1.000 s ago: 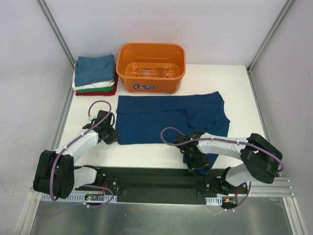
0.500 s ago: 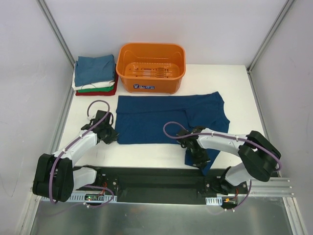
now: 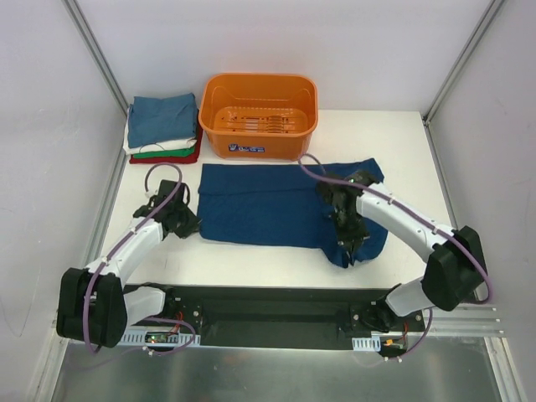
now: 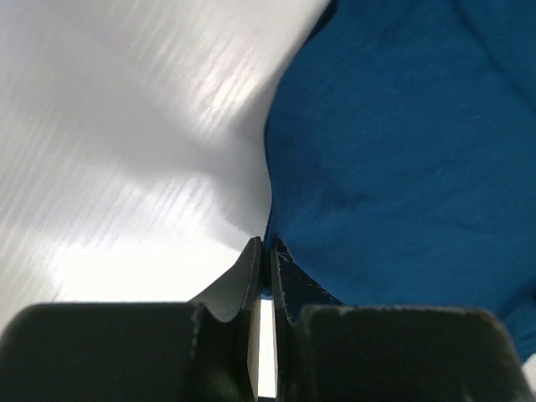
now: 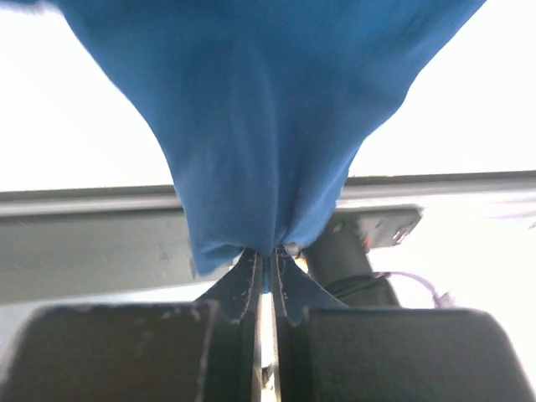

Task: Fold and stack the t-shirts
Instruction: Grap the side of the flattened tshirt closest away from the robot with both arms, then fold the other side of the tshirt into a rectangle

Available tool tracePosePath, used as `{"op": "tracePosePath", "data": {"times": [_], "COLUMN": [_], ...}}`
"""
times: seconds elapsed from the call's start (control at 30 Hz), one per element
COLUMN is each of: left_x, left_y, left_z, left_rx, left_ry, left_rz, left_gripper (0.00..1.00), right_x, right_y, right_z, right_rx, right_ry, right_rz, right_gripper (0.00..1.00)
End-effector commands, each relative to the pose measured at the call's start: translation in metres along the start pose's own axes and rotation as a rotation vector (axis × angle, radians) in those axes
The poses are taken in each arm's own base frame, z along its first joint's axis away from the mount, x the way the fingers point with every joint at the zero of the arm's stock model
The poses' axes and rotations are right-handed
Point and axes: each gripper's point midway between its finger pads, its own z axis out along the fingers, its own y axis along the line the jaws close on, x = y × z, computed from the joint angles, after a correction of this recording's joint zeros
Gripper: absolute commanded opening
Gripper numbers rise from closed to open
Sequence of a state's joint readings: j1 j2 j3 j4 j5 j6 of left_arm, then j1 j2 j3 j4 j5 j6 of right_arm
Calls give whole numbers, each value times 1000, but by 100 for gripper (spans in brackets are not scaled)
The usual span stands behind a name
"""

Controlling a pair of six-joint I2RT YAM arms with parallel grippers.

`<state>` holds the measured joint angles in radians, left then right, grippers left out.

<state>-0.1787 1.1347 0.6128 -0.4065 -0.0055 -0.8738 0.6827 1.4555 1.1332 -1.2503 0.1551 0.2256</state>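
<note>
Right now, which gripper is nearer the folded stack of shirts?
Left. The left gripper pinches the navy t-shirt at its left edge, just in front of the folded stack. The right gripper holds that shirt's right end, far across the table from the stack.

Overall light: you have bright, even light in the top view, and the white walls and table (image 3: 368, 134) read clean.
Shadows: soft and short, hugging the arms and the orange basket (image 3: 289, 144).
Glare: in your left wrist view, streaky white glare lies on the table beside the navy t-shirt (image 3: 260, 205), with a grey shadow band across it.
Backlight: your right wrist view blows out to near white behind the hanging cloth.
Focus: the left gripper (image 4: 266, 244) and right gripper (image 5: 266, 254) show as dark, soft-edged shapes — the cloth weave is smeared too.
Edges: the top view's frame posts lean outward — mild wide-angle distortion.
</note>
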Motion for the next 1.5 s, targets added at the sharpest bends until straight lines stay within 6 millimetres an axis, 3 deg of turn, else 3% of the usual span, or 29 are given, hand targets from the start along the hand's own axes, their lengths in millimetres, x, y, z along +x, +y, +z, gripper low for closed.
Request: {"op": "tracePosePath", "data": {"times": [0.0,0.13,0.33,0.7,1.1,1.33,1.4,1.43,1.47], "left_x": [-25,-46,-70,-89,-107,-113,-112,-113,-113], "left_y": [-27,-41,-58,-72,-92,-81,-81,-80,-81], "left_z": [-8,-8,0,22,49,61,62,64,65], "left_rx": [46,61,68,52,41,-16,-17,-22,-19], "left_ry": [-22,-45,-59,-32,-5,-22,-17,-13,-12], "left_rz": [-2,-14,-25,-33,-6,-27,-27,-25,-21], "left_gripper": [0,0,0,0,0,0,7,19,25], "right_x": [-41,-79,-131,-192,-257,-309,-319,-326,-329], "right_y": [-31,-50,-62,-86,-101,-111,-112,-111,-110], "right_z": [-24,-35,-44,-39,-14,6,11,16,17], "right_rx": [76,109,89,82,98,100,112,113,114], "right_ry": [-49,-98,-168,-192,-214,-281,-304,-317,-326], "right_rz": [-33,17,85,91,8,-17,-40,-42,-45], "right_gripper": [1,1,1,1,1,1,1,1,11]}}
